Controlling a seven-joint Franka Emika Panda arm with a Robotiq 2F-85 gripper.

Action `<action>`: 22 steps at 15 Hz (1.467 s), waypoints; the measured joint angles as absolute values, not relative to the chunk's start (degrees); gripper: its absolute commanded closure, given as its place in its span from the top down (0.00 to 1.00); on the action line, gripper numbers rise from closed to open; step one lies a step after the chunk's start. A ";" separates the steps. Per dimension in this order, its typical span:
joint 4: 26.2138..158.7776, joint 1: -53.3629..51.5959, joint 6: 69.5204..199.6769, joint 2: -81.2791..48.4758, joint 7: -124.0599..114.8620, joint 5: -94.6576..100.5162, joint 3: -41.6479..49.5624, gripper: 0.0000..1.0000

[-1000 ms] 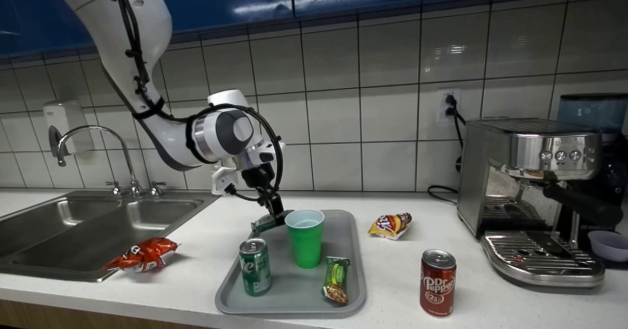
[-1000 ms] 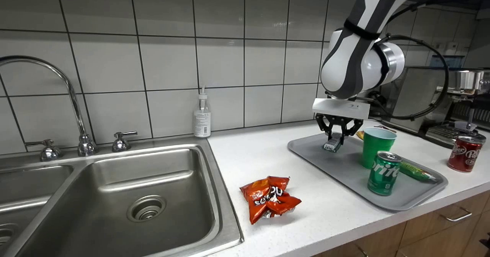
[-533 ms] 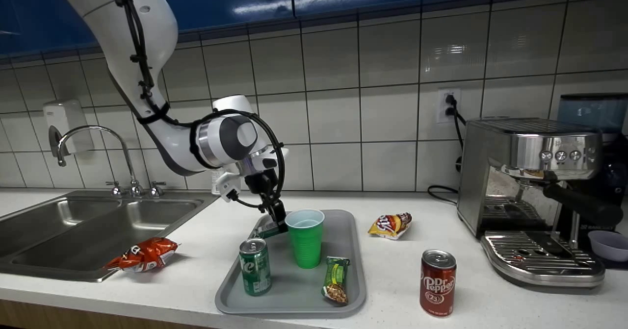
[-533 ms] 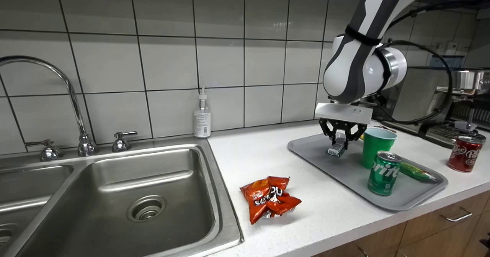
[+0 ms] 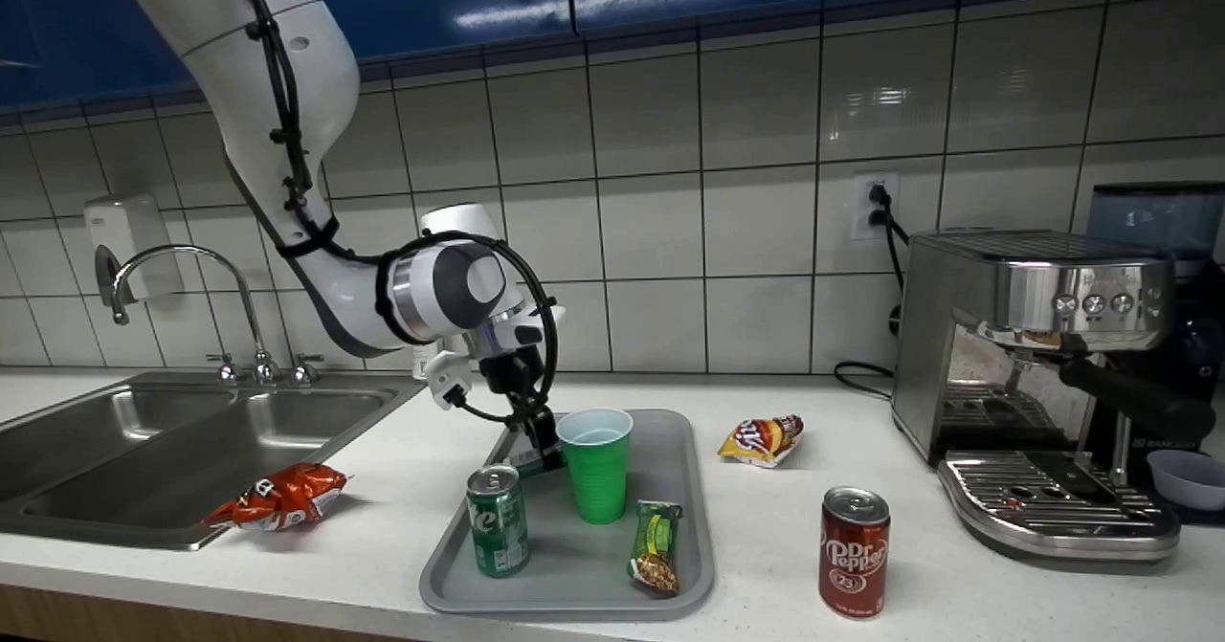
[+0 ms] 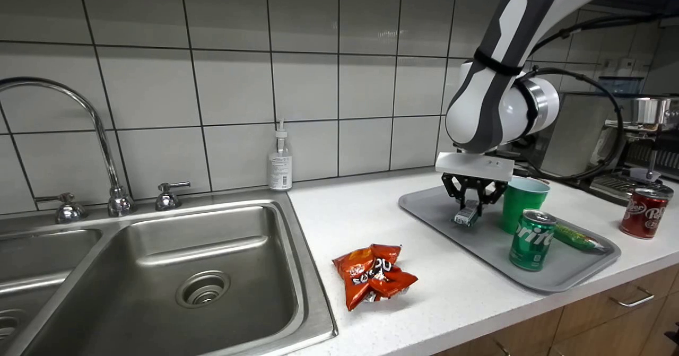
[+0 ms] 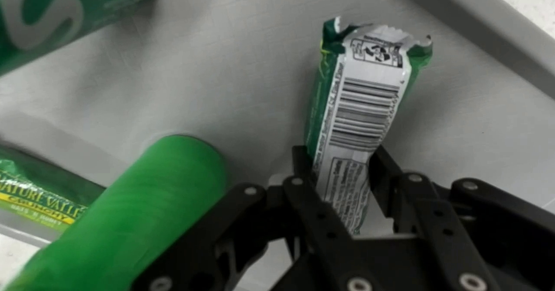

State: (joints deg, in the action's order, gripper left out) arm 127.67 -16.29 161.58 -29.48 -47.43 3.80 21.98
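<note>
Lower than a second ago, the gripper [image 5: 548, 453] in an exterior view holds the bar [image 5: 526, 461] over the tray [image 5: 662, 475], partly behind the can [image 5: 499, 529] and beside the cup [image 5: 599, 475]. In an exterior view, the bar's free end juts toward the camera from between the fingers [image 6: 480, 207]; whether it touches the tray I cannot tell. In the wrist view, they pinch its sides; its long axis runs nearly up the frame, barcode [image 7: 365, 113] facing the camera, free end away from the gripper. Lowering seems the step in hand; the next move calls for gentleness, clear of the cup.
</note>
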 measured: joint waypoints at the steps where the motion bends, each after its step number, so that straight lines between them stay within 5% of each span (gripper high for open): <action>1: 127.53 -16.24 161.58 -29.64 -47.43 3.80 21.85 0.13; 2: 127.36 -16.21 161.58 -29.80 -47.43 3.79 21.71 0.63; 4: 127.12 -16.16 161.58 -29.99 -47.43 3.79 21.50 0.69; 8: 126.91 -16.15 161.61 -29.92 -47.42 3.79 21.05 0.98; 22: 131.06 -19.55 161.10 -22.02 -44.91 10.99 17.92 1.00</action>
